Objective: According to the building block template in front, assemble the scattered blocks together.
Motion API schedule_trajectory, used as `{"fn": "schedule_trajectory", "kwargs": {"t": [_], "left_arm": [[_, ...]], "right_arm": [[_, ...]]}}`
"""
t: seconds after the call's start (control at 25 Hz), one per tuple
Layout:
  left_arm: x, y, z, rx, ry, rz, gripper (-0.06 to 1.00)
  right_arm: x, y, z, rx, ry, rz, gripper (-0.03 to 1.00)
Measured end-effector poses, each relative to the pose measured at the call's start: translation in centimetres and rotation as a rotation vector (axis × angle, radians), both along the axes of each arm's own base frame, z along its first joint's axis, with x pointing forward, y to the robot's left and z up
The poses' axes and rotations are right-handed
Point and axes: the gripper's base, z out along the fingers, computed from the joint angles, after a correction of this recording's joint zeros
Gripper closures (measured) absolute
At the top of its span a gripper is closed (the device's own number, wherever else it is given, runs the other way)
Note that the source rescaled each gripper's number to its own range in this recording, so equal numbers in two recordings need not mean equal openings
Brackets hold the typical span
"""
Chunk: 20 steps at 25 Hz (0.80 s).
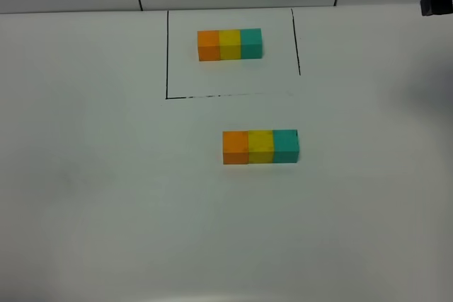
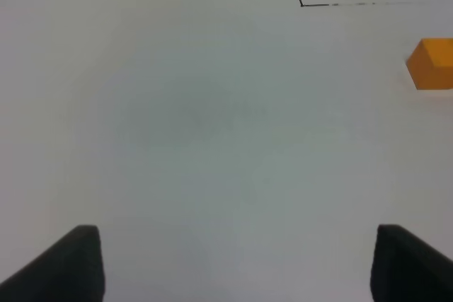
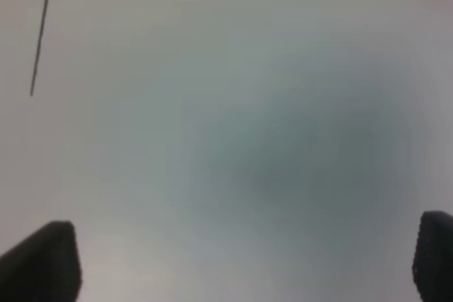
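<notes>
Both hands, left hand and right hand, wide apart, empty (blocks joined).

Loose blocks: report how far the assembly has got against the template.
Done: the orange cube, yellow cube and teal cube sit joined in one row, in the same order as the template inside the black lines. In hand: nothing; the left gripper and right gripper are open and empty. Left: nothing visible.
</notes>
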Motion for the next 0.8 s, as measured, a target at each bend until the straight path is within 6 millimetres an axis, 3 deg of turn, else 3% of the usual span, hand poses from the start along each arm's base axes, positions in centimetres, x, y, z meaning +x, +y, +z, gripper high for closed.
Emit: {"fn": "schedule_trajectory", "kwargs": {"t": [0.24, 0.36, 0.6, 0.8], "left_arm": [[0.0, 0.0, 0.0, 0.0, 0.0, 0.0, -0.04], [0.0, 0.0, 0.0, 0.0, 0.0, 0.0, -0.04], [0.0, 0.0, 0.0, 0.0, 0.0, 0.0, -0.04], [0.0, 0.0, 0.0, 0.0, 0.0, 0.0, -0.04]], "right_arm": [[-0.8, -0.1, -0.1, -0.01, 0.067, -0.004, 0.06], [-1.7, -0.2, 1.4, -0.008, 0.027, -0.004, 0.06], [-6.4, -0.4, 6.8, 0.004, -0.161, -0.007, 0.05], [-10.7, -1.0, 6.5, -0.023, -0.265, -0.025, 0.05]]}}
